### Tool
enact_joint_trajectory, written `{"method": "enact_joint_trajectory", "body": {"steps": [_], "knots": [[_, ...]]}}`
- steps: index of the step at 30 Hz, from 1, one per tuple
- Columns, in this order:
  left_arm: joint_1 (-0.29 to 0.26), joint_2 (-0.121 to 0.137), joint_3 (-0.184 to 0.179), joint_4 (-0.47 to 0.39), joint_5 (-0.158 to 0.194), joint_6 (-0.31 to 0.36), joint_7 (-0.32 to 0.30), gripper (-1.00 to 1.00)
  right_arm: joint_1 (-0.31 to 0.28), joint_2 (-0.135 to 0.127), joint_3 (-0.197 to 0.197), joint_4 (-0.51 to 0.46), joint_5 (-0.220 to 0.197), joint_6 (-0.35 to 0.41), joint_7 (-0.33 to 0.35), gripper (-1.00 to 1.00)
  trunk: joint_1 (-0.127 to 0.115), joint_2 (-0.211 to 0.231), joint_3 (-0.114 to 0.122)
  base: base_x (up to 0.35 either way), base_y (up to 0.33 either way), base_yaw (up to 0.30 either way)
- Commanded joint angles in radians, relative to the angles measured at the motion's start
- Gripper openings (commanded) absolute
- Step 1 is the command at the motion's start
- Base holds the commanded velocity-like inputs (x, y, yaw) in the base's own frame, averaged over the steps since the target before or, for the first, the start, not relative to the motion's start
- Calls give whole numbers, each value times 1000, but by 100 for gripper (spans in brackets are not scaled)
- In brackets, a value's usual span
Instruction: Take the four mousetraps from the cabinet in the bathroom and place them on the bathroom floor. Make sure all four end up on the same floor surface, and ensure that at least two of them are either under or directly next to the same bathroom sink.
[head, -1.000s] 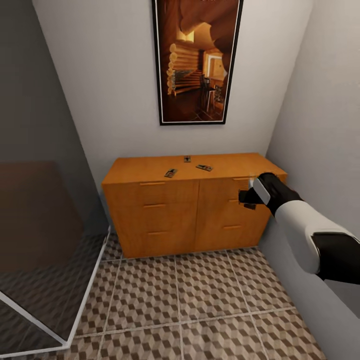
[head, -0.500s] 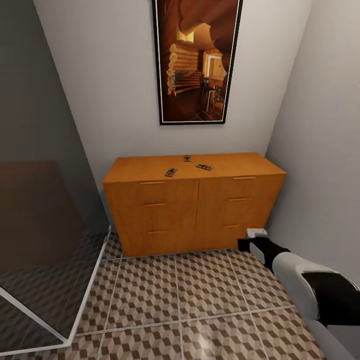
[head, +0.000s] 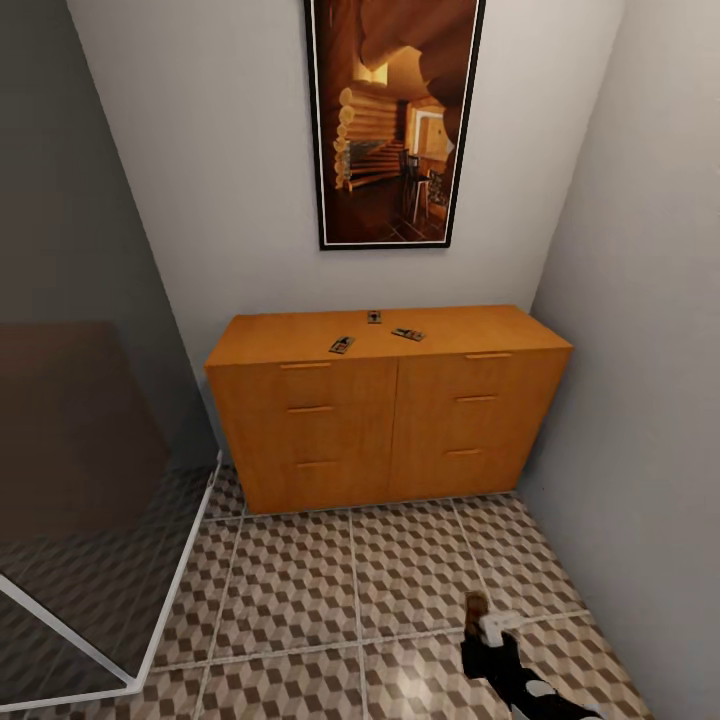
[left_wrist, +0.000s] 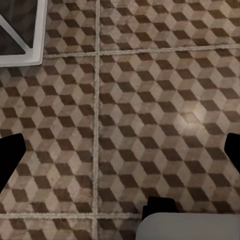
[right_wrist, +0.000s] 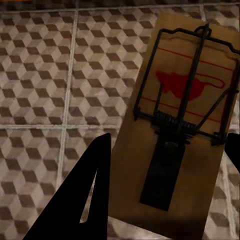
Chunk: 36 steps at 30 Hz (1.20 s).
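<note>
Tiled floor (head: 300, 600) is stretching before the cabinet (head: 390, 420), where three mousetraps (head: 342, 345) are lying on top. I'm pinching a fourth mousetrap (right_wrist: 175, 130), printed with a red rat, in my right gripper (head: 480, 625), low over the floor; left gripper (left_wrist: 120, 155) is spread wide.

Pale grey walls (head: 230, 180) meet at a corner on the right. A tall dark-framed picture (head: 393, 120) of a log interior is hung on the back wall. A glass shower screen (head: 80, 420) with white base trim is seen at left. A light glare (head: 405, 690) is reflected low down.
</note>
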Motion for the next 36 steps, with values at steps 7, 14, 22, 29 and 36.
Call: {"method": "enact_joint_trajectory", "body": {"steps": [7,14,22,29,36], "knots": [[-2,-37,13,-49,-2,224,-8,100,147,52,2,2,43,-126,44,-100,0,0,-1,0,0,0],[-3,-52,13,-543,-1,878,-11,100,180,69,2,3,79,-161,50,-100,0,0,-1,0,0,0],[-40,-70,11,-1138,0,1487,-13,100,182,70,2,3,82,-163,51,-100,0,0,-1,0,0,0],[-283,-95,9,-1426,0,1793,-7,100,183,70,2,3,82,-164,54,-100,0,0,-1,0,0,0],[-581,-94,6,-1152,-18,1807,-6,100,183,71,2,2,82,-164,54,-100,0,0,-1,0,0,0]]}}
